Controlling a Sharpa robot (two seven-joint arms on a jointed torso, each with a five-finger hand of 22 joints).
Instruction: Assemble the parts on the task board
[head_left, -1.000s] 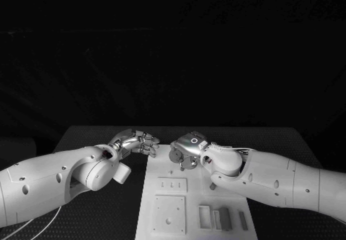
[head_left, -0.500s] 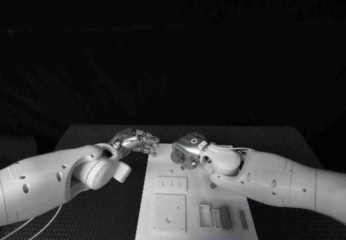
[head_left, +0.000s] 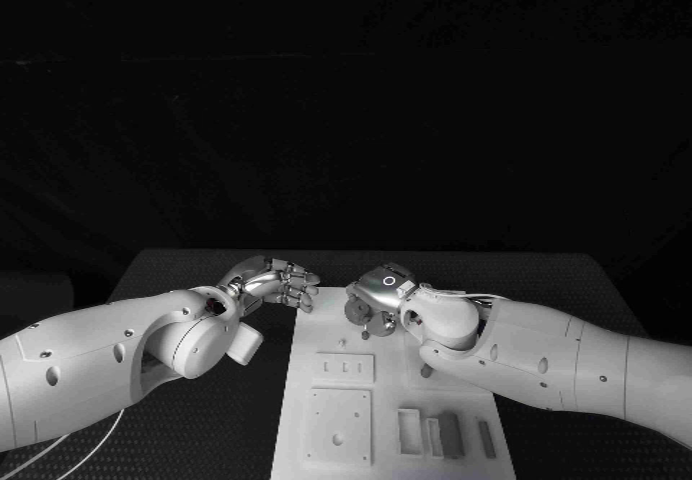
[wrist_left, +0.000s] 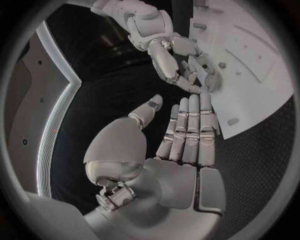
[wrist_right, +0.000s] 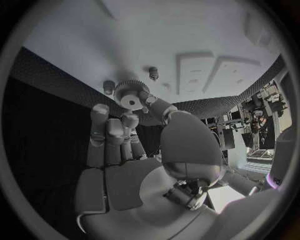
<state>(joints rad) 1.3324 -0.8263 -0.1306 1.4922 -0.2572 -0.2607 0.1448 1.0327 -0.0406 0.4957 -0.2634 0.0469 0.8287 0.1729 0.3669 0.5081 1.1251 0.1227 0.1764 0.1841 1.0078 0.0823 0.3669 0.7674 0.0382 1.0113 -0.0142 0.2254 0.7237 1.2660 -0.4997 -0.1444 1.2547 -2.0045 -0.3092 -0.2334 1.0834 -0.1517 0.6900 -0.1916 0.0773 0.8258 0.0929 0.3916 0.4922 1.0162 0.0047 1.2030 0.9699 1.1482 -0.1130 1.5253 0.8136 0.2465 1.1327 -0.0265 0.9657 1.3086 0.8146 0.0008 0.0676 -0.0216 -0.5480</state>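
The white task board (head_left: 326, 402) lies in the middle of the black table. My right hand (head_left: 379, 296) hovers over its far end and pinches a small toothed gear (wrist_right: 131, 98) between thumb and a finger; the same gear (head_left: 356, 311) hangs under the hand in the head view. Two short pegs (wrist_right: 152, 73) stand up from the board on the near side of the gear. My left hand (head_left: 274, 282) is at the board's far left corner. Its fingers (wrist_left: 187, 130) are stretched out side by side, thumb apart, holding nothing. The right hand (wrist_left: 172, 55) also shows ahead of them.
On the board's near half sit a square plate with a hole (head_left: 338, 428), a smaller plate with three slots (head_left: 345, 370) and two open white trays with two dark bars beside them (head_left: 447, 436). Both forearms flank the board. Black table (head_left: 188, 270) surrounds it.
My right hand has turned slightly with the gear over the board's far end. The left hand has barely moved.
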